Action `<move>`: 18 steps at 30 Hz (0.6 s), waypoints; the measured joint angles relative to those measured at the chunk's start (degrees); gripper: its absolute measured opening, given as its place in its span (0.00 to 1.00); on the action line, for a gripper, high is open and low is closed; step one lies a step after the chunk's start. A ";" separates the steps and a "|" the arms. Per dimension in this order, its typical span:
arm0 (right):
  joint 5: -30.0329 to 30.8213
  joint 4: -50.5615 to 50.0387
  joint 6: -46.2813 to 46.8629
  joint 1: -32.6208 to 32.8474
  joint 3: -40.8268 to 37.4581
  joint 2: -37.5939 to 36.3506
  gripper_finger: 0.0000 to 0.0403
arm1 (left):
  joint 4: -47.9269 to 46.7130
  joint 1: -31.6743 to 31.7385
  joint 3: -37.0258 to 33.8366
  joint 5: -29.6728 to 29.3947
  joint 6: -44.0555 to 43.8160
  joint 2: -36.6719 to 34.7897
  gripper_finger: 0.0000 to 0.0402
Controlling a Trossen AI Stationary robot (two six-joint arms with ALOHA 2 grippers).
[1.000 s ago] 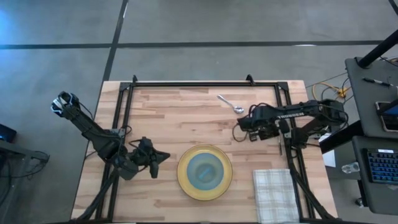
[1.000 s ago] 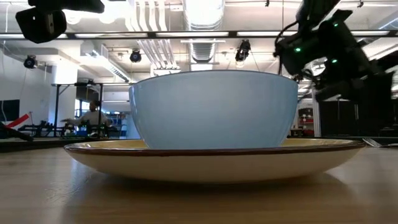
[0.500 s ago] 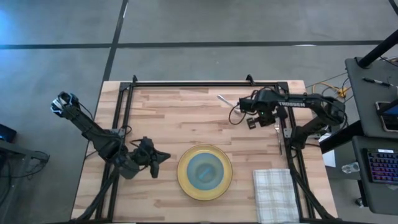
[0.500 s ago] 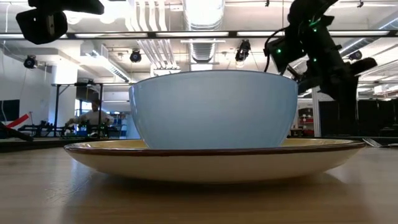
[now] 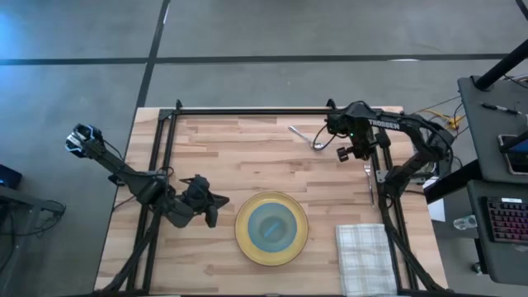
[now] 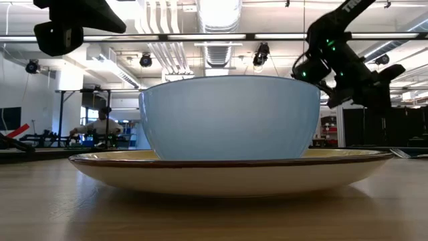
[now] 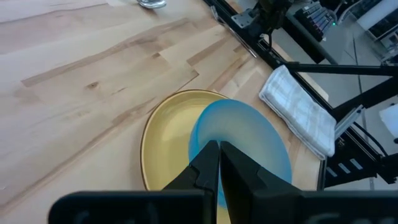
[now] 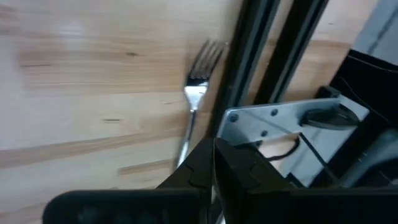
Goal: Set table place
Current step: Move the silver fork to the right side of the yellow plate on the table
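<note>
1. The left pincer (image 5: 216, 200) hovers over the wooden bench (image 5: 223, 157), its two dark fingers (image 7: 211, 163) pressed together with nothing between them.
2. Just beyond the left pincer's tips sits the round yellow plate (image 5: 271, 228), with the translucent blue bowl (image 5: 270, 224) resting on it, set in the middle of the plate.
3. Seen from the left wrist, the bowl (image 7: 242, 140) covers most of the plate's far half, and the pale checked napkin (image 7: 298, 112) lies folded further beyond, close to the black frame rail at the bench's edge.
4. The right pincer (image 5: 337, 137) is at the far part of the bench, well apart from the plate, and its fingers (image 8: 205, 163) are closed tight and empty.
5. The silver spoon (image 5: 306, 137) lies just beside the right pincer, on the side toward the middle of the bench, its bowl end nearest the pincer; whether they touch cannot be told.
6. The silver fork (image 8: 196, 102) lies flat on the wood ahead of the right pincer's tips, right next to the black frame rail, tines pointing toward the far edge of the bench.
7. In the high view the fork (image 5: 369, 177) lies nearer the front edge than the right pincer, and the napkin (image 5: 365, 257) lies beyond it again, near the bench's front right corner, well apart from both pincers.
8. In the low view the bowl (image 6: 229, 117) and plate (image 6: 231, 171) fill the foreground, and a person (image 6: 100, 124) shows in the room far behind.
</note>
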 joint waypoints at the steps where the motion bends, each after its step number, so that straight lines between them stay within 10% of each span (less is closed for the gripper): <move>1: 0.10 0.12 -0.10 -0.37 -0.57 0.62 0.02 | -0.02 0.19 0.00 0.08 0.00 0.01 0.00; 18: -0.27 5.77 -3.91 -1.72 -4.01 11.27 0.02 | -4.53 0.58 0.00 2.95 -3.25 -2.34 0.00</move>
